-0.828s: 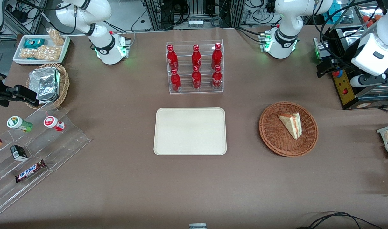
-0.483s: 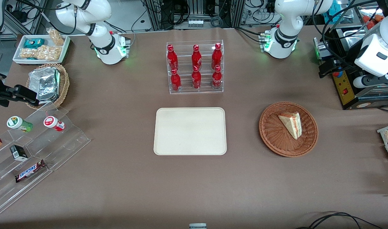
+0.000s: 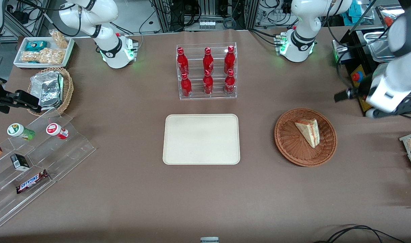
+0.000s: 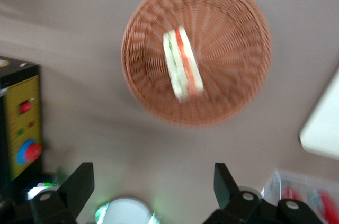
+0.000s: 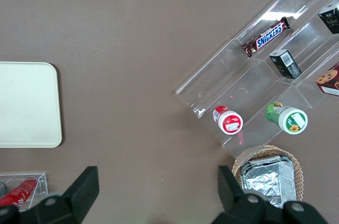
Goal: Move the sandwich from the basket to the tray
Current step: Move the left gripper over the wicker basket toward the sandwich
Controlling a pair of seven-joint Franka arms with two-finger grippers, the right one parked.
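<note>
One worktop (image 3: pixel 124 189), one tray (image 3: pixel 201 139), one basket (image 3: pixel 305 136), one sandwich (image 3: pixel 308 131). Tray lies flat, nothing on it, open worktop all round. Basket holds the sandwich, well apart from the tray. Pincer (image 4: pixel 153 189) spread wide, holding nothing, raised near the basket's rim.

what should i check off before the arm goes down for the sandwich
1. Sandwich lies in the basket, nothing on top of it: ok.
2. Pincer open, holding nothing: ok.
3. Pincer above the sandwich: not ok, in the front view it hangs off the basket's rim toward the working arm's end of the table.
4. Tray bare, with room for the sandwich: ok.
5. Stretch of table between basket and tray free of objects: ok.
6. Fingers lined up across the sandwich's width: cannot tell.
</note>
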